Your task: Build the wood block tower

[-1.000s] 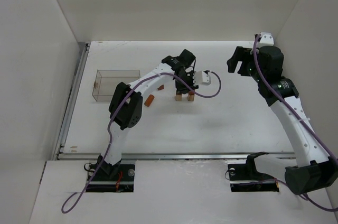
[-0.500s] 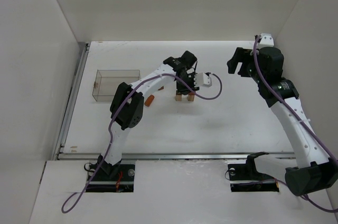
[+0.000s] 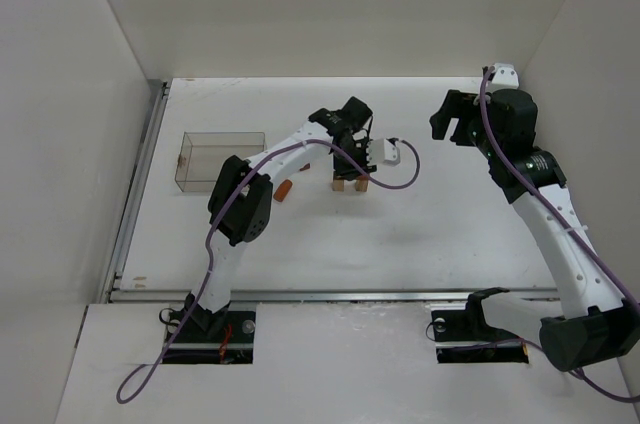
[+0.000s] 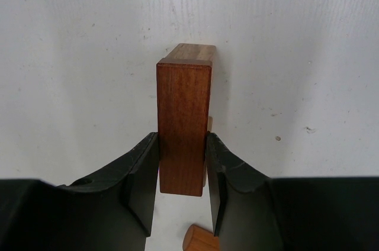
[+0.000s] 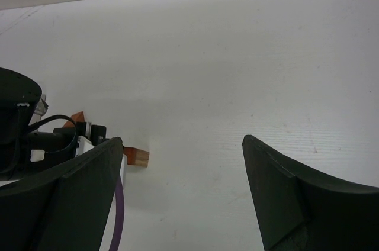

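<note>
My left gripper (image 4: 182, 187) is shut on a reddish-brown wooden bar (image 4: 183, 124), one finger pressed on each long side. A tan sliver of another block (image 4: 209, 128) shows just behind the bar, and a rounded orange-brown piece (image 4: 199, 240) lies below it. From above, the left gripper (image 3: 349, 156) hangs right over two short tan blocks (image 3: 350, 183) standing side by side. Whether the bar touches them is hidden. My right gripper (image 3: 452, 120) stands open to the right, well apart, with nothing between its fingers (image 5: 77, 186).
Two loose reddish blocks (image 3: 284, 191) (image 3: 303, 166) lie left of the tan pair. A clear plastic box (image 3: 218, 160) stands at the far left with a small piece inside. White walls close in the table on three sides.
The left wrist has shifted very slightly over the tan blocks, still holding the bar. The right arm has not moved.
</note>
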Tool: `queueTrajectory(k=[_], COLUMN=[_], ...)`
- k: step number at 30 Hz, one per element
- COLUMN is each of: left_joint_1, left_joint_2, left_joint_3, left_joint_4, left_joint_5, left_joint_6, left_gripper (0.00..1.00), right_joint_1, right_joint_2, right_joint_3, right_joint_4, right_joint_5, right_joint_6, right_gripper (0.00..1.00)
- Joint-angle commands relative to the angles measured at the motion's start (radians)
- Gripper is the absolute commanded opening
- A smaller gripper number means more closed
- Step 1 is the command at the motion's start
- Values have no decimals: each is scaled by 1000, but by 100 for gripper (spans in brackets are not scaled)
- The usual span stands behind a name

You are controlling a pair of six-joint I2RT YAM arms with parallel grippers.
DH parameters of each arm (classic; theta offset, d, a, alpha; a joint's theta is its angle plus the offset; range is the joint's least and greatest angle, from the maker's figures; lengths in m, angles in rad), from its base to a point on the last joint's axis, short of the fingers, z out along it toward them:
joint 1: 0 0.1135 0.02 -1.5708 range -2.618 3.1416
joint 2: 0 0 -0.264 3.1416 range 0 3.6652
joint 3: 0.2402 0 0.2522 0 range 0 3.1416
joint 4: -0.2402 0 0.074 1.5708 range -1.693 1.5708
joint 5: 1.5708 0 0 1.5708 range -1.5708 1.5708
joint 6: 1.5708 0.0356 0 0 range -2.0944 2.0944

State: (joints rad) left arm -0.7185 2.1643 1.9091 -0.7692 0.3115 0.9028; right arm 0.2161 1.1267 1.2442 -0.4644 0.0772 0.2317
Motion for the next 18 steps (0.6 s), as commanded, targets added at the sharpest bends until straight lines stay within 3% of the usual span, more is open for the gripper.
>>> queueTrajectory(k=[1, 18], left_joint_1=[-4, 14], left_joint_2=[-23, -61], left_joint_3=[-8, -36], left_joint_4=[-4, 25], left_joint_5=[14, 32], left_joint_6=[2, -16], left_gripper=[0, 0], right_joint_1=[-6, -6], right_joint_2=[-22, -31], right_joint_3=[0, 0], right_joint_4=[24, 24], right_joint_5=[-10, -1], right_joint_6=[-8, -17], right_gripper=[87, 87])
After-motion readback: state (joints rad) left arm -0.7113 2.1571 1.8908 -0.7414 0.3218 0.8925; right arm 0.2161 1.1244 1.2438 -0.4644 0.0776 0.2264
